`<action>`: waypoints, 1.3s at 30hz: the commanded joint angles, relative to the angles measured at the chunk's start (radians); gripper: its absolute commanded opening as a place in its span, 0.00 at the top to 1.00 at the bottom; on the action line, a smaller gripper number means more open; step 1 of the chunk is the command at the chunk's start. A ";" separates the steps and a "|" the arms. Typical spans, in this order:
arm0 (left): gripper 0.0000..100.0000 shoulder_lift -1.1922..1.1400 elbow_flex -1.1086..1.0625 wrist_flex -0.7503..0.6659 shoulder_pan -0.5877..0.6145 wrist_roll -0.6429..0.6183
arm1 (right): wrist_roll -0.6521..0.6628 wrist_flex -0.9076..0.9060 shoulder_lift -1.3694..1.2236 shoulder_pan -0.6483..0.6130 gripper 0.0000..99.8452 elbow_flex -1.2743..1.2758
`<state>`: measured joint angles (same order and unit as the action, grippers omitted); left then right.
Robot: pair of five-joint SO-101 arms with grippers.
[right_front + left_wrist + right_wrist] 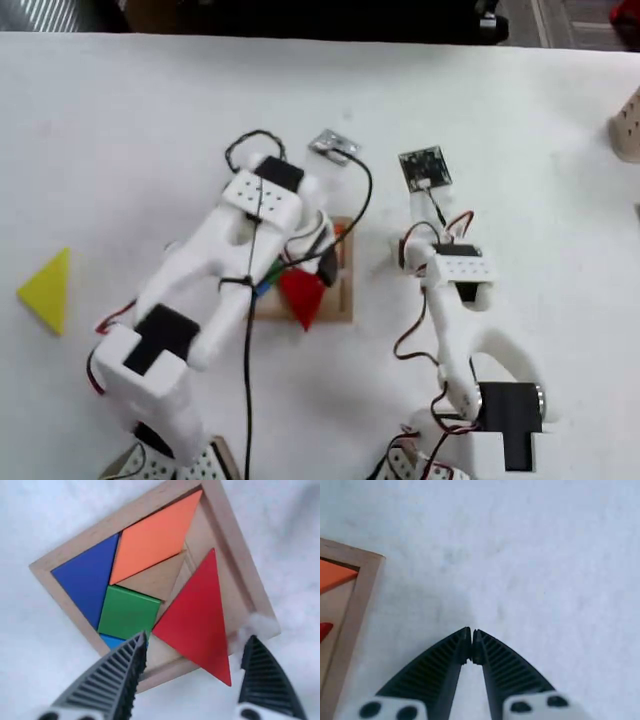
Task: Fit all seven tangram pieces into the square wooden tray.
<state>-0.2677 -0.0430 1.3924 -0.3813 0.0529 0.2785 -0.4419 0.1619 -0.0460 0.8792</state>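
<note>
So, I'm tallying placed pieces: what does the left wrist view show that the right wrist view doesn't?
Left wrist view adds a blue triangle, a green square, a light-blue piece's edge and the open left end effector. Right wrist view adds the shut right end effector. Both show the square wooden tray, the orange parallelogram and the red triangle.

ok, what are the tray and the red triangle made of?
The tray looks like unfinished light wood: pale tan, matte rim and floor. The red triangle is probably painted wood, possibly plastic: its flat, even, matte colour hides any grain.
</note>
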 commanded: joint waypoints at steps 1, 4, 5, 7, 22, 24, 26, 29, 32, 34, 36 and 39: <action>0.72 0.019 0.006 0.002 0.010 -0.009 | -0.005 0.004 0.045 -0.007 0.98 -0.028; 0.72 0.027 0.012 0.035 0.050 -0.009 | -0.005 0.004 0.045 -0.010 0.98 -0.026; 0.72 0.041 0.003 0.037 0.065 -0.008 | -0.005 0.004 0.045 -0.010 0.98 -0.026; 0.72 0.079 -0.025 0.040 0.085 -0.003 | -0.005 0.004 0.045 -0.010 0.98 -0.026; 0.98 0.504 -0.523 -0.157 -0.007 0.273 | -0.003 0.004 0.045 -0.012 0.98 -0.026; 0.97 0.539 -0.571 -0.158 -0.028 0.298 | -0.003 0.004 0.045 -0.012 0.98 -0.025; 0.98 0.556 -0.598 -0.155 -0.045 0.302 | -0.003 0.004 0.045 -0.012 0.98 -0.025; 0.98 0.541 -0.614 -0.152 -0.074 0.301 | -0.003 0.004 0.045 -0.012 0.98 -0.025; 0.98 0.463 -0.609 -0.181 -0.093 0.258 | -0.003 0.004 0.045 -0.012 0.98 -0.025; 0.98 0.403 -0.592 -0.242 -0.094 0.196 | -0.003 0.004 0.045 -0.013 0.98 -0.025; 0.98 0.358 -0.568 -0.281 -0.094 0.169 | -0.003 0.004 0.045 -0.013 0.98 -0.025; 0.98 0.348 -0.534 -0.281 -0.096 0.170 | -0.003 0.004 0.045 -0.013 0.98 -0.025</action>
<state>0.0867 -0.6490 1.1377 -0.4641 0.2447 0.2785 -0.4419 0.1619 -0.0476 0.8792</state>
